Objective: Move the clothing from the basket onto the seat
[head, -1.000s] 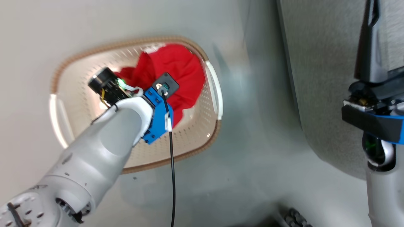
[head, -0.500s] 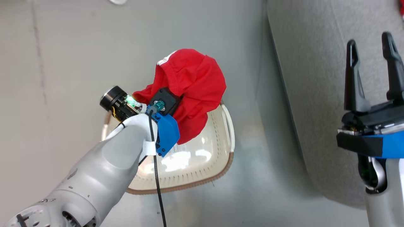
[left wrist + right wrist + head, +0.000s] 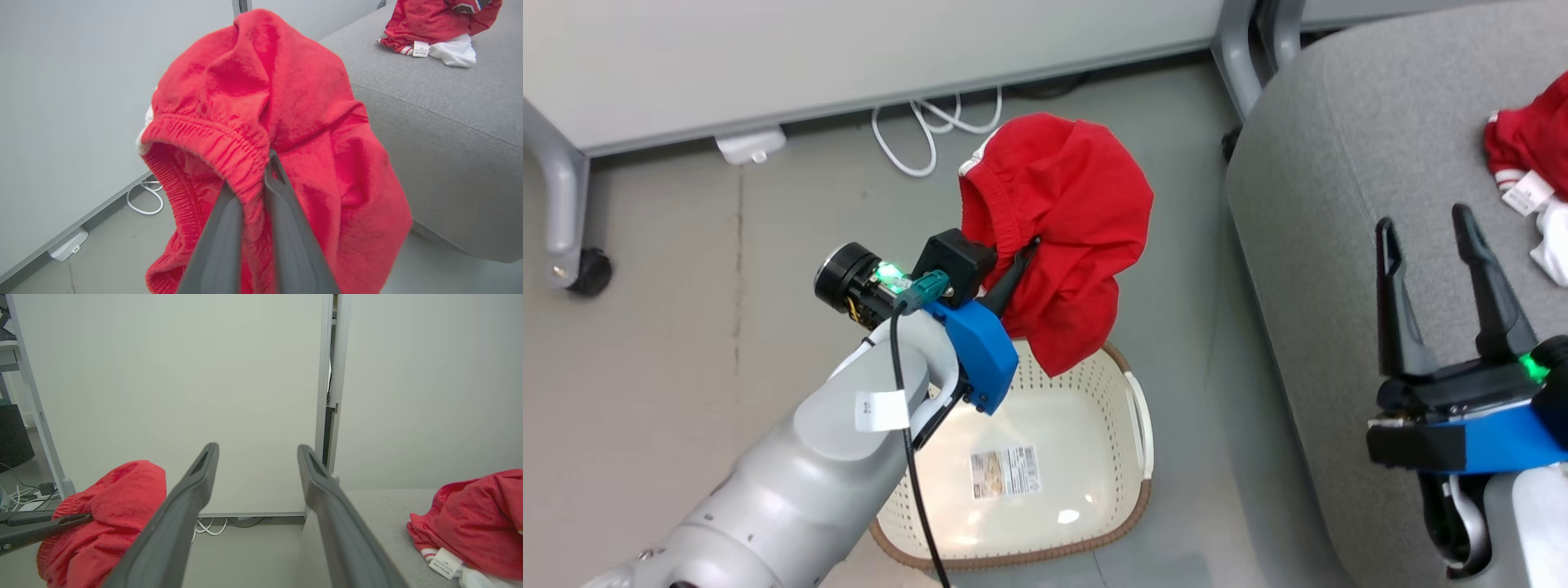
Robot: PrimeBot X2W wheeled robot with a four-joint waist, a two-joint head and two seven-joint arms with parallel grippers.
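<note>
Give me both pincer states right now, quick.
Left pincer: closed, holding the crumpled red fabric garment with an elastic waistband.
Right pincer: open, holding nothing.

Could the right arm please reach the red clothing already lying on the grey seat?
Probably yes: the open right end effector hangs above the light-grey fabric seat, nothing between it and the red white-trimmed garment.

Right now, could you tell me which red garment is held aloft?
The garment with the elastic waistband, pinched in the left gripper, clear of the basket; the other garment lies on the seat.
</note>
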